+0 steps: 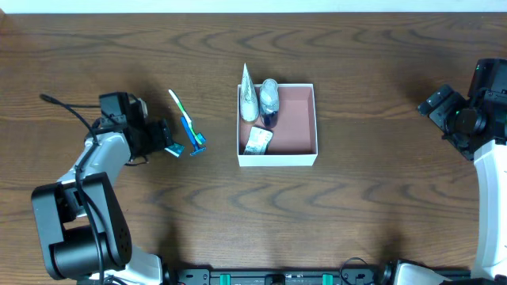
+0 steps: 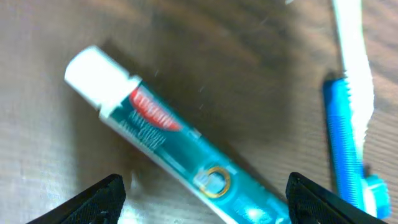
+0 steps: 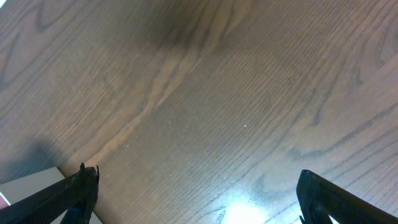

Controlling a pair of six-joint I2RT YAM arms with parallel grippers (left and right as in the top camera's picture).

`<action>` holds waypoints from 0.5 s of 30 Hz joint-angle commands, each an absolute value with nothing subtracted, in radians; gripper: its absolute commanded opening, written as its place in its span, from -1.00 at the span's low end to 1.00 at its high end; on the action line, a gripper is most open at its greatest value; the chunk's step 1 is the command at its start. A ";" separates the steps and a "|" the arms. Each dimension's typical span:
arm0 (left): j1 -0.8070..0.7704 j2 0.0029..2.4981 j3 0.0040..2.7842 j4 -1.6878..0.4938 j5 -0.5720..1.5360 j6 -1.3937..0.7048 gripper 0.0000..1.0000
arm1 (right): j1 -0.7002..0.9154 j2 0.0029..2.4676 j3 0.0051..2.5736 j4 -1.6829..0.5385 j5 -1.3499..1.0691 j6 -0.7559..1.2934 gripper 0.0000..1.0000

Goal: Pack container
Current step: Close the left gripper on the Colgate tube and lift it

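Brown wood table (image 1: pixel 356 206), and at its centre the square white-walled cardboard container (image 1: pixel 277 159), silvery toiletries (image 1: pixel 250 99) in its left half. Right jaws hang wide open and empty at the far right. Left jaws gape wide, gripping nothing, straddling a white-capped teal toothpaste tube (image 2: pixel 168 134) beside a green-and-white toothbrush (image 1: pixel 184 115) and a blue razor.

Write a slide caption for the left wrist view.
Left gripper, open, poised over a toothpaste tube lying on the wooden table.

White container (image 1: pixel 277 159) with pinkish-brown inside; teal, red-labelled toothpaste tube (image 2: pixel 180 149)
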State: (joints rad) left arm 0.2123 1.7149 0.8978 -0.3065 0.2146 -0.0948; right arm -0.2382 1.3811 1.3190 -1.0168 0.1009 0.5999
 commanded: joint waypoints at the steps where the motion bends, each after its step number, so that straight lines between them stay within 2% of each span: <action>1: 0.212 1.728 0.871 -0.309 0.162 -0.209 0.68 | -0.244 1.382 1.333 -1.018 0.101 0.616 0.99; 9: 0.212 1.728 0.868 -0.310 0.137 -0.393 0.79 | -0.244 1.382 1.333 -1.018 0.101 0.616 0.98; 13: 0.212 1.728 0.868 -0.314 0.142 -0.421 0.97 | -0.244 1.382 1.333 -1.018 0.101 0.616 0.98; 15: 0.212 1.728 0.868 -0.315 0.152 -0.421 0.96 | -0.244 1.382 1.333 -1.018 0.101 0.616 0.98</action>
State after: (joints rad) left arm 0.2123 1.7107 0.8829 -0.2939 0.1509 -0.3698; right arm -0.2382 1.3811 1.3190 -1.0168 0.1009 0.5999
